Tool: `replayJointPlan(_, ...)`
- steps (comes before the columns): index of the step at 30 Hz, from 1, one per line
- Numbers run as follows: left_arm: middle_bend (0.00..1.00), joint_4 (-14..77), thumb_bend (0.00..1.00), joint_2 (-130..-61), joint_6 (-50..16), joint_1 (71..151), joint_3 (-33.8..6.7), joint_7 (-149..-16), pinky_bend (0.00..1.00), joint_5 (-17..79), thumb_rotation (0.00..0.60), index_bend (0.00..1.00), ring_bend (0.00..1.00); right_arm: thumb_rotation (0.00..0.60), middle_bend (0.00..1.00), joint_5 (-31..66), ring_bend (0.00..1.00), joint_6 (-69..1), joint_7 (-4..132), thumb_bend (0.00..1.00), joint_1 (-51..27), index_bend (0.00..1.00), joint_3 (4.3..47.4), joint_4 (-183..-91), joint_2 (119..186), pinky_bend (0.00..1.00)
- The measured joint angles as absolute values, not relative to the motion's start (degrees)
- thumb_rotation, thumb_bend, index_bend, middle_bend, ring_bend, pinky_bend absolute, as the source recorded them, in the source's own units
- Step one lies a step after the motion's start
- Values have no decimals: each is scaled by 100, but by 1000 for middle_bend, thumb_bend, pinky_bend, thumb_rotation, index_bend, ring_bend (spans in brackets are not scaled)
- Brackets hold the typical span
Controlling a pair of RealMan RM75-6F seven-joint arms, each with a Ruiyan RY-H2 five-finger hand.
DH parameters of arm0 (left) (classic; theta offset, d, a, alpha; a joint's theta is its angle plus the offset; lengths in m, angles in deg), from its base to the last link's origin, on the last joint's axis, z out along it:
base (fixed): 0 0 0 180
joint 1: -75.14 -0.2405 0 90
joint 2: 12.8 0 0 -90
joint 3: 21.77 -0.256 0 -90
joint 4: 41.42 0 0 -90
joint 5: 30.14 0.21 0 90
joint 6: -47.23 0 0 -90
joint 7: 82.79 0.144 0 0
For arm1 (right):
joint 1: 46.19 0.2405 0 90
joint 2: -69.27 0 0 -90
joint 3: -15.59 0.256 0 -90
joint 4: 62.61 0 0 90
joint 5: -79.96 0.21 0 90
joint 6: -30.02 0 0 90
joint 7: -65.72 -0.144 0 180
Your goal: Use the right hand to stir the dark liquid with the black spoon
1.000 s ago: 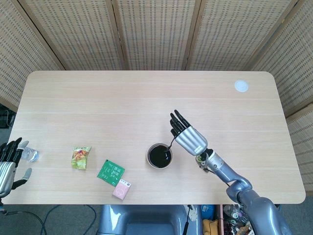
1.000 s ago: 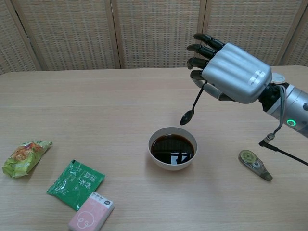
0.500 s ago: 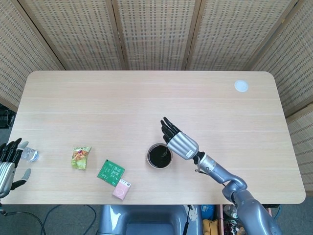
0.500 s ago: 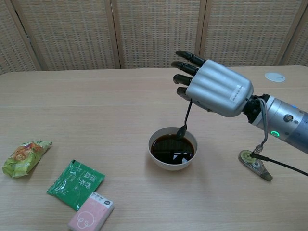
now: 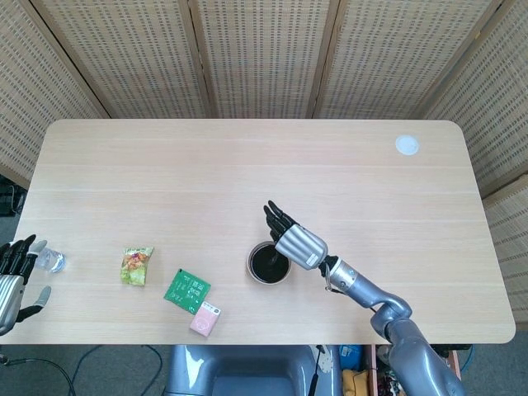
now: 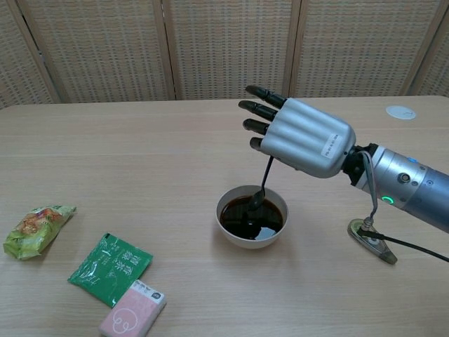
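Note:
A small white bowl of dark liquid stands at the table's front middle. My right hand hovers just above and right of it and holds the black spoon by the handle. The spoon hangs down with its tip dipped in the liquid. Most of the spoon is hidden under the hand in the head view. My left hand hangs off the table's left front corner, fingers apart, holding nothing.
A yellow-green snack packet, a green sachet and a pink box lie left of the bowl. A tape dispenser lies to its right. A white disc sits far right.
My right hand has moved left and down over the bowl. The spoon's tip went from hanging above the rim to dipping into the dark liquid.

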State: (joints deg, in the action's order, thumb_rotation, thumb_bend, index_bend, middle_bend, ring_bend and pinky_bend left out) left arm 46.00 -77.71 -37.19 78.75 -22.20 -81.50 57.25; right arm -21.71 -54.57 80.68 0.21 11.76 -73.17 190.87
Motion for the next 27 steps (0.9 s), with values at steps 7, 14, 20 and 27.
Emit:
replayJointPlan(7, 0, 4629, 384, -7690, -3758, 7853, -2234, -8173, 0, 5758, 600, 0, 0, 600, 332, -2182, 85, -5432, 8121, 685, 72, 787, 1090, -7195, 19156, 0)
replayJointPlan(14, 0, 4632, 385, -7605, -3821, 7787, -2266, -8197, 0, 5766, 600, 0, 0, 600, 316, -2137, 75, -5473, 8076, 685, 103, 787, 1079, -7163, 19229, 0)
replayJointPlan(20, 0, 4616, 385, -7629, -3837, 7756, -2293, -8213, 0, 5783, 600, 0, 0, 600, 316, -2211, 74, -5463, 8079, 684, 89, 787, 951, -7132, 19266, 0)
replayJointPlan(27, 0, 4576, 384, -7666, -3845, 7745, -2290, -8245, 0, 5783, 600, 0, 0, 600, 316, -2287, 73, -5358, 8070, 684, 59, 787, 813, -7106, 19261, 0)
